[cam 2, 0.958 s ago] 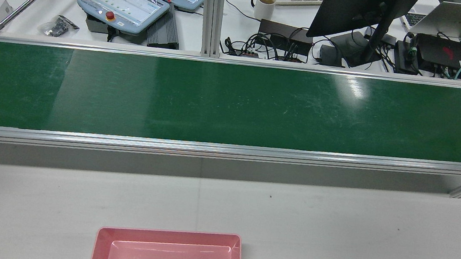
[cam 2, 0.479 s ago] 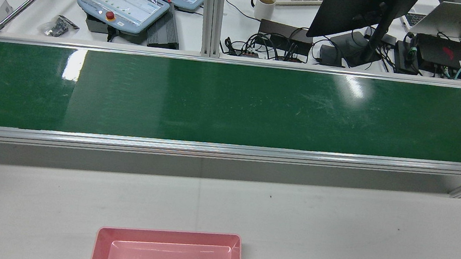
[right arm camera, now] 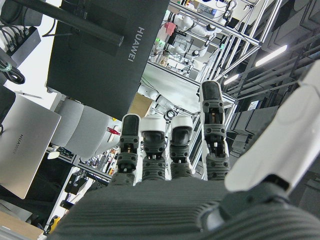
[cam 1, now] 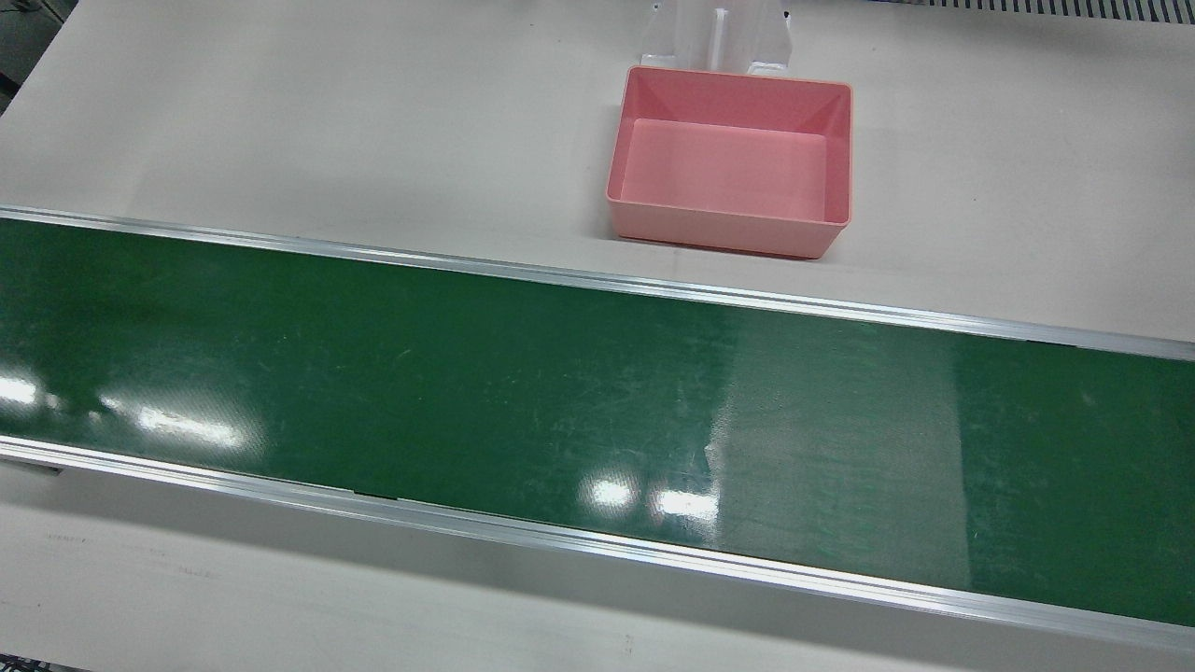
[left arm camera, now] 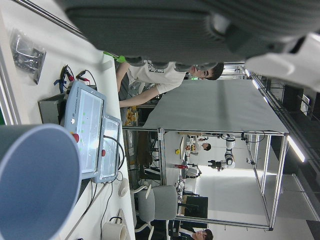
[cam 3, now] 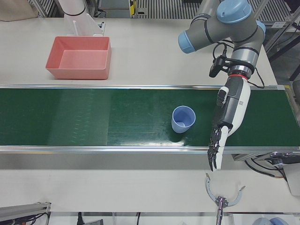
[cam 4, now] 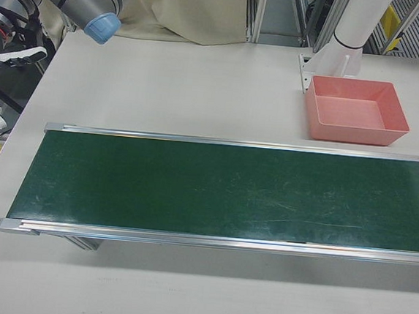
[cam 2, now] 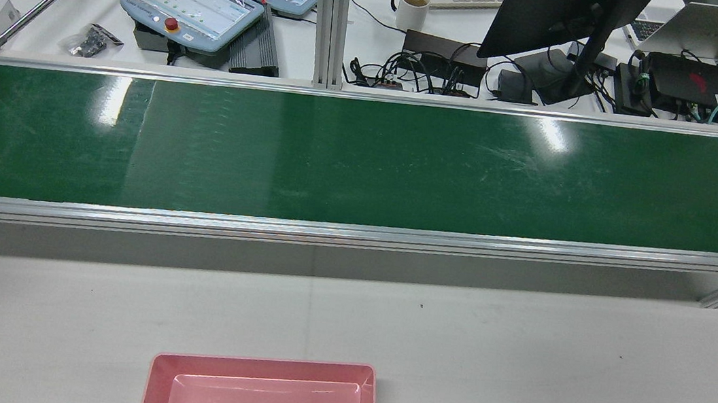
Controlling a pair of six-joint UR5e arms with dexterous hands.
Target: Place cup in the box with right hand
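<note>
The blue cup (cam 3: 183, 119) is seen standing upright on the green conveyor belt (cam 3: 93, 117), mouth up, nothing visible inside. Beside it, the left hand (cam 3: 227, 117) is held over the belt's near edge, fingers extended and apart, nothing grasped. The pink box (cam 3: 79, 57) is set on the white table (cam 3: 154, 51) behind the belt, well apart from the cup, with nothing in it. The right hand (right arm camera: 170, 150) is shown with fingers straight and spread, holding nothing. A cluttered desk with a monitor (cam 2: 560, 14) is seen beyond the belt.
</note>
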